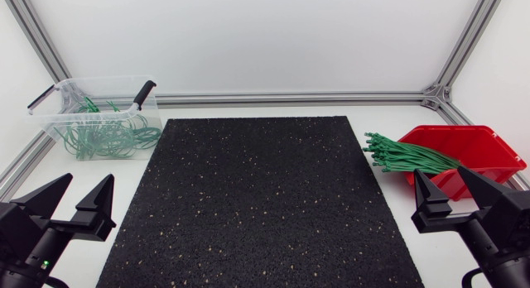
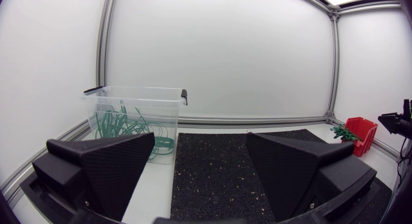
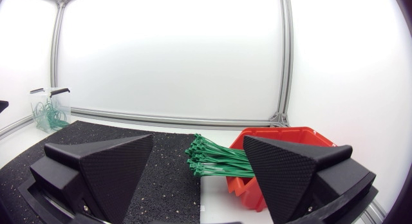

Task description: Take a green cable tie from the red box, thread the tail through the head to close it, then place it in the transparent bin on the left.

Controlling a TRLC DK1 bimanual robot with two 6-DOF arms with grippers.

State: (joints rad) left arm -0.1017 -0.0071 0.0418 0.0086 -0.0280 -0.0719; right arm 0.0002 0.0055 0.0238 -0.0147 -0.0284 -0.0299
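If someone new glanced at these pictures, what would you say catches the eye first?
The red box at the right stands out, with a bundle of green cable ties spilling from its open front toward the black mat. At the far left, the transparent bin holds a tangle of closed green loops. The left gripper and right gripper sit at the near corners, fingers open and empty.

— Where do the arms sit?
— Both low at the near edge. The left gripper is in the near left corner and the right gripper in the near right corner, well apart, each pointing toward the far side.
— And the fingers?
— Parted wide on both, broad black wedges with a clear gap between the tips.
— The links behind them?
— Mostly cut off by the edge. They look roughly level, though I can't be sure.
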